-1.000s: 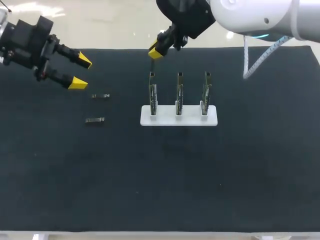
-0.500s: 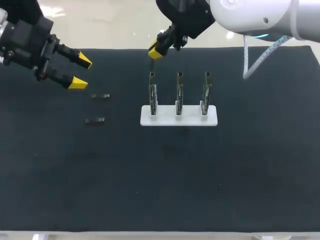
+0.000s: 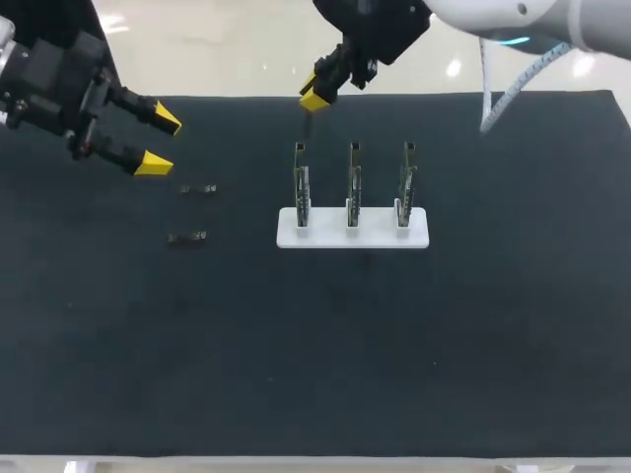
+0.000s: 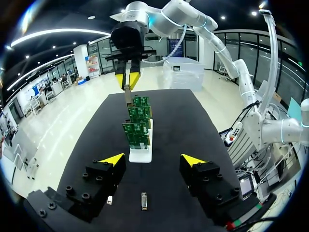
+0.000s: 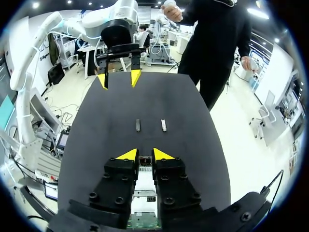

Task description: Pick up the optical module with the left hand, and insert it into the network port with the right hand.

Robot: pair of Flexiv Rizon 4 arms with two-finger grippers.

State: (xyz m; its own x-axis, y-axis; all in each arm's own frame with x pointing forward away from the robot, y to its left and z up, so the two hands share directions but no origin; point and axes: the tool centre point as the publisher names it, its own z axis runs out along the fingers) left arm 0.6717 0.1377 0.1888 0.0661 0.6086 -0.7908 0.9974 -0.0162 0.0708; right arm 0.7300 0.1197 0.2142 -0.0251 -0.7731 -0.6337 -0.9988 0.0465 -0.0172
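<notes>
Silver optical module (image 3: pixel 198 188), near left gripper (image 3: pixel 161 142)

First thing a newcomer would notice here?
The white stand with three upright circuit boards stands mid-table. The right gripper hangs above its leftmost board, shut on a small module. Two loose modules lie flat near the open left gripper.

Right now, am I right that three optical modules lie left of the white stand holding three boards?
Not quite: only two optical modules lie left of the white stand holding three boards, as the head view shows.
</notes>
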